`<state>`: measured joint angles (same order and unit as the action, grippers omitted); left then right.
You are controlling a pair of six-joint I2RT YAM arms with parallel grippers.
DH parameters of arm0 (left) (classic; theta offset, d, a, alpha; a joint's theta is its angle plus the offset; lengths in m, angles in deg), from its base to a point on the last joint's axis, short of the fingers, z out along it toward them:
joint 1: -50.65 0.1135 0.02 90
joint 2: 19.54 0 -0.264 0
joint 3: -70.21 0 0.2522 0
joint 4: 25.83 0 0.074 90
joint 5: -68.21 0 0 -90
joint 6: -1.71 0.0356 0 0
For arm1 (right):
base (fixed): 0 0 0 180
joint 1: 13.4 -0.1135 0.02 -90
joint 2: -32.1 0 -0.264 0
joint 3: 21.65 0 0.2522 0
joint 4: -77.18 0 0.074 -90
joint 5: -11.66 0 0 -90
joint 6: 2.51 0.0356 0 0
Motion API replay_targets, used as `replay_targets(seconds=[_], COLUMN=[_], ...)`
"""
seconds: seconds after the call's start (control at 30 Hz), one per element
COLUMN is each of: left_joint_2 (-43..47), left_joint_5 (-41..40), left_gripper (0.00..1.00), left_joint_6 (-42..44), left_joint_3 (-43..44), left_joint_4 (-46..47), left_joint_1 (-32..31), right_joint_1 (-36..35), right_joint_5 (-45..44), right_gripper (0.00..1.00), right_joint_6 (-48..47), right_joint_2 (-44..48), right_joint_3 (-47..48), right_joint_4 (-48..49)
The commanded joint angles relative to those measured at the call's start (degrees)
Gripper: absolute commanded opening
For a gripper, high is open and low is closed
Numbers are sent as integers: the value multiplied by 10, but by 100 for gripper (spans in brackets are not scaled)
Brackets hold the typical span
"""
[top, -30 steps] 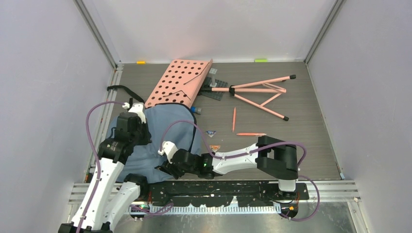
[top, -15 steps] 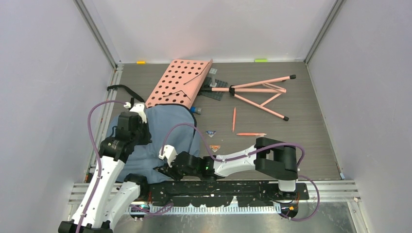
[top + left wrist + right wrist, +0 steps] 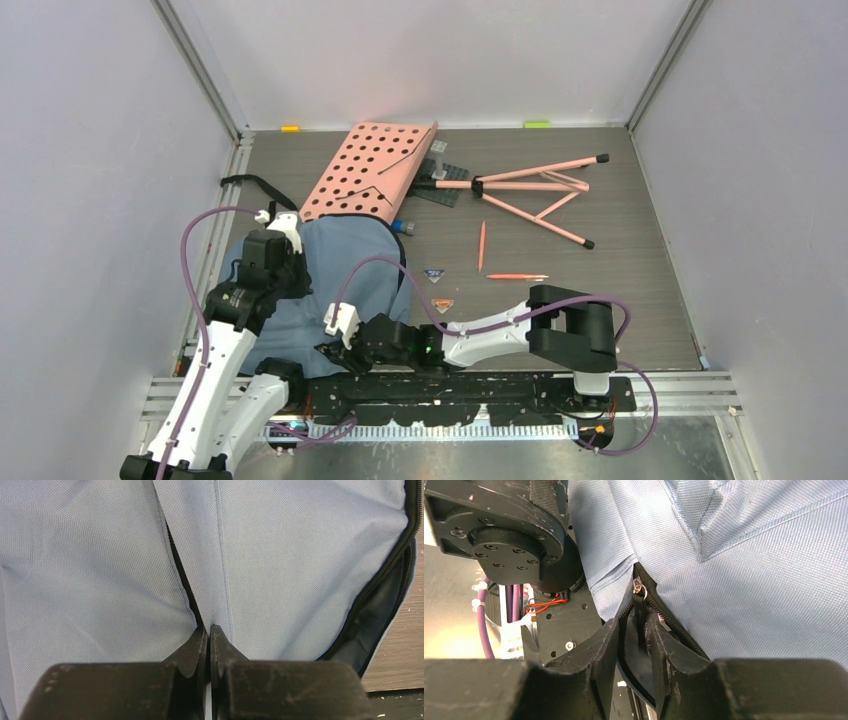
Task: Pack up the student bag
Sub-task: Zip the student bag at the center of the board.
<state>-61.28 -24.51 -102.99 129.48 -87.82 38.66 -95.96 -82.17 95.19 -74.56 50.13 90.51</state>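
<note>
The student bag (image 3: 345, 265) is a blue-grey fabric backpack lying at the near left of the table. My left gripper (image 3: 272, 262) is on its left part, shut on a fold of the bag's fabric (image 3: 220, 595). My right gripper (image 3: 335, 350) is at the bag's near edge. In the right wrist view its jaws stand a little apart around the black zipper pull and zipper edge (image 3: 640, 611), and its fingertips (image 3: 611, 630) are not closed on the black trim. The zipper (image 3: 400, 555) is part open along the bag's right side.
A pink perforated board (image 3: 370, 170) leans behind the bag. A pink folding stand (image 3: 535, 190) lies at the back right on a dark plate (image 3: 445, 190). Two orange pencils (image 3: 481, 245) and two small triangular pieces (image 3: 434, 274) lie on the table mid-right.
My right gripper has slid a little left and toward the near edge along the bag's rim. The left arm has not moved.
</note>
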Motion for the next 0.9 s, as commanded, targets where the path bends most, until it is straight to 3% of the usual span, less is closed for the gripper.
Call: replay_targets(seconds=[0.0, 0.37, 0.57, 0.87], left_joint_2=[9, 11, 12, 12], left_joint_5=[8, 11, 10, 9], left_gripper=[0, 0, 0, 0], left_joint_6=[2, 2, 2, 3], left_joint_3=[7, 6, 6, 6], left_joint_4=[72, 72, 71, 72], left_joint_1=[-2, -1, -1, -1], right_joint_1=[-11, -10, 3, 73], right_joint_5=[10, -17, -16, 126], right_gripper=[36, 38, 51, 64], right_joint_6=[-23, -31, 5, 136], right_joint_2=[-7, -43, -37, -24], right_joint_3=[19, 53, 49, 17], right_joint_4=[48, 26, 24, 70])
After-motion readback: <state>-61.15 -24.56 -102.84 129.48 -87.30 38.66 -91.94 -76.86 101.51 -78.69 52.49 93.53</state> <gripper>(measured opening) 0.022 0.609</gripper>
